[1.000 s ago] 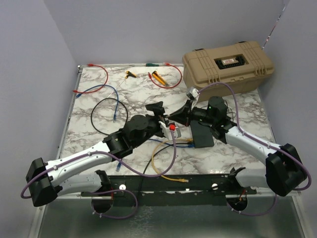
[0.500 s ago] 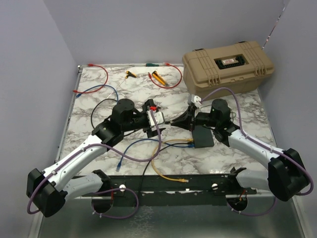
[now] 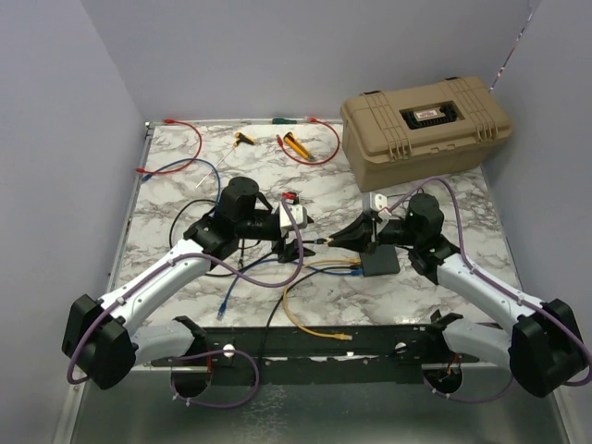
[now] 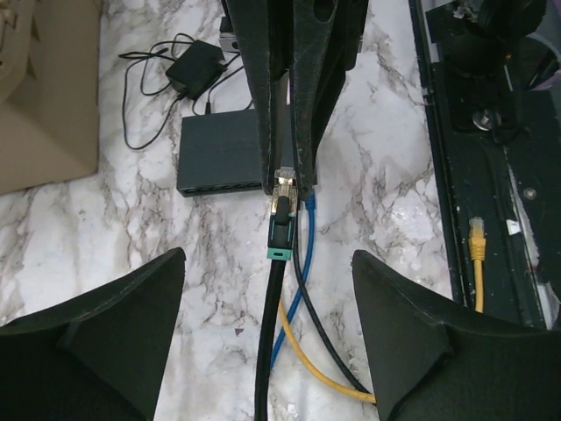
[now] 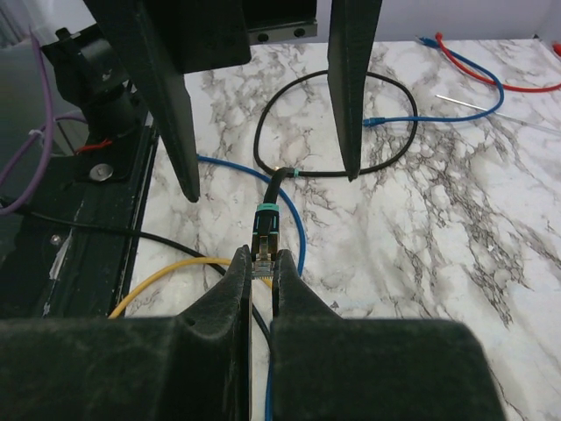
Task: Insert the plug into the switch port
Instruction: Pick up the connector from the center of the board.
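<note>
My right gripper is shut on the plug, a clear-tipped connector on a black cable with a teal band. In the top view that gripper holds the plug just left of the dark-grey switch, apart from it. The switch lies flat on the marble, ports toward the left arm. My left gripper is open, its fingers wide on either side of the black cable behind the plug, touching nothing. From above it faces the right gripper.
A big tan case stands at the back right. The small black power adapter lies beyond the switch. Yellow and blue cables cross the marble under the grippers. Red cables lie at the back. A black rail runs along the near edge.
My left arm still reaches in to the middle, close to the right gripper. The right gripper has drawn the plug slightly toward the near right, still shut on it.
</note>
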You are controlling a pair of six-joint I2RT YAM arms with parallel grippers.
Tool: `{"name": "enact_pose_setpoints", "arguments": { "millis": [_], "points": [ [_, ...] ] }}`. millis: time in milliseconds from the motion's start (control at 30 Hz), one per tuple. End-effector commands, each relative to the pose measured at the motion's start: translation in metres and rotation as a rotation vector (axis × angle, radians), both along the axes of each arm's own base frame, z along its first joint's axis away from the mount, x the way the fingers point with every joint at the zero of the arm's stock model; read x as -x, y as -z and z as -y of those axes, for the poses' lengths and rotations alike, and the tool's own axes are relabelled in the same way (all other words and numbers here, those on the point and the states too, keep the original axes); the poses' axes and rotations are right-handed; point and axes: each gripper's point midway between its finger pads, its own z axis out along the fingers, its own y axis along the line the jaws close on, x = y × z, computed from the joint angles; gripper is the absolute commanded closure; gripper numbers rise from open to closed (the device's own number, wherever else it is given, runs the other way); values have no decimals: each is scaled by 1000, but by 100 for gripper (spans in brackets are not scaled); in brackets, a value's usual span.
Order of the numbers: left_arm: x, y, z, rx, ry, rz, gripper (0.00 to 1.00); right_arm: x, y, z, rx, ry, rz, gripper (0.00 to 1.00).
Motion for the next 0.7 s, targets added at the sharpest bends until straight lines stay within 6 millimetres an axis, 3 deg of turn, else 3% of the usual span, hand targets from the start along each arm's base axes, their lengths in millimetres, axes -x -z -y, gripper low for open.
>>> {"name": "enact_pose_setpoints", "arguments": {
  "millis": [0,400,667],
  "points": [
    [11,-10,10,51,96,-41,25,12,-1,-2,-18,-86,30,99],
    [7,-1,13,48,91,-67,55,10,-4,-1,-35,-61,47,99],
    [5,3,12,42,77,-66,59,10,-8,1,-56,-41,58,99]
  ]
}}
